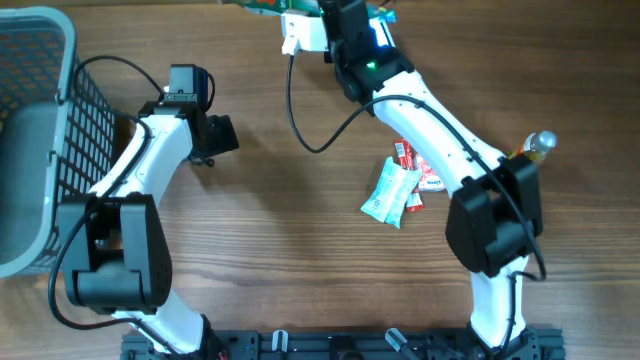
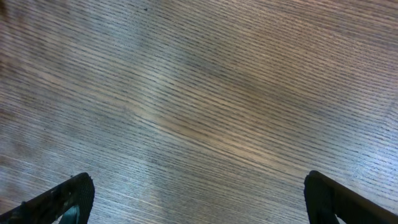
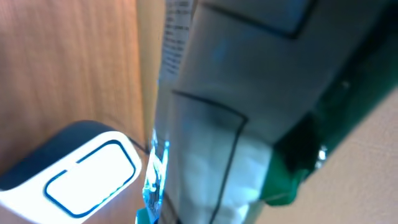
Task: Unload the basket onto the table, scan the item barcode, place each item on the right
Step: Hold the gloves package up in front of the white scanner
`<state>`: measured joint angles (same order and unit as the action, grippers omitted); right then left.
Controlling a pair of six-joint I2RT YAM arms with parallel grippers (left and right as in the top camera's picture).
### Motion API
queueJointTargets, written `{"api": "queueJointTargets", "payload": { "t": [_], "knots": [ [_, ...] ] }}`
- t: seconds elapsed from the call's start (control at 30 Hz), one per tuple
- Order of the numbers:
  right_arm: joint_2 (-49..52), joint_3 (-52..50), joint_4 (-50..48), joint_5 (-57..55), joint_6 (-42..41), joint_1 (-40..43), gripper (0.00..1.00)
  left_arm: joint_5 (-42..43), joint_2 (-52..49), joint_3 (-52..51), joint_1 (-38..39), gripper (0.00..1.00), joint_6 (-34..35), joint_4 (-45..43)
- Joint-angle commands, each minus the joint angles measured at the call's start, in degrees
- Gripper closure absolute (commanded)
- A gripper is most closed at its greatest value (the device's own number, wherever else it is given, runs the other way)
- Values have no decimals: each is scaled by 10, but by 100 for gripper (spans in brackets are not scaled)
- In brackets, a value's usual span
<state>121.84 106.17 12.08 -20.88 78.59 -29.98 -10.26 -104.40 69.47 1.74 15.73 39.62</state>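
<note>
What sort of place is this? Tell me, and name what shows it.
Probably a mock shop checkout set up on a wooden table. A grey basket stands at the left edge, a green packet is held up to a white barcode scanner, and more snack packets lie waiting.

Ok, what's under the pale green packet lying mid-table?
Red packets stick out from beneath the pale green packet at its upper and right edges, so they appear to lie under it. How many there are, and how far they run underneath, is covered.
</note>
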Motion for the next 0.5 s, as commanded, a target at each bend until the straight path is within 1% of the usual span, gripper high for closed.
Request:
{"api": "queueJointTargets", "payload": {
  "t": [0.0, 0.27, 0.47],
  "knots": [
    [25, 2, -26, -12, 25, 18, 96, -7, 7, -4, -4, 0, -3, -2],
    [62, 2, -54, 0, 28, 38, 96, -7, 7, -4, -4, 0, -3, -2],
    [78, 2, -58, 38, 0, 40, 96, -7, 7, -4, -4, 0, -3, -2]
  ]
}}
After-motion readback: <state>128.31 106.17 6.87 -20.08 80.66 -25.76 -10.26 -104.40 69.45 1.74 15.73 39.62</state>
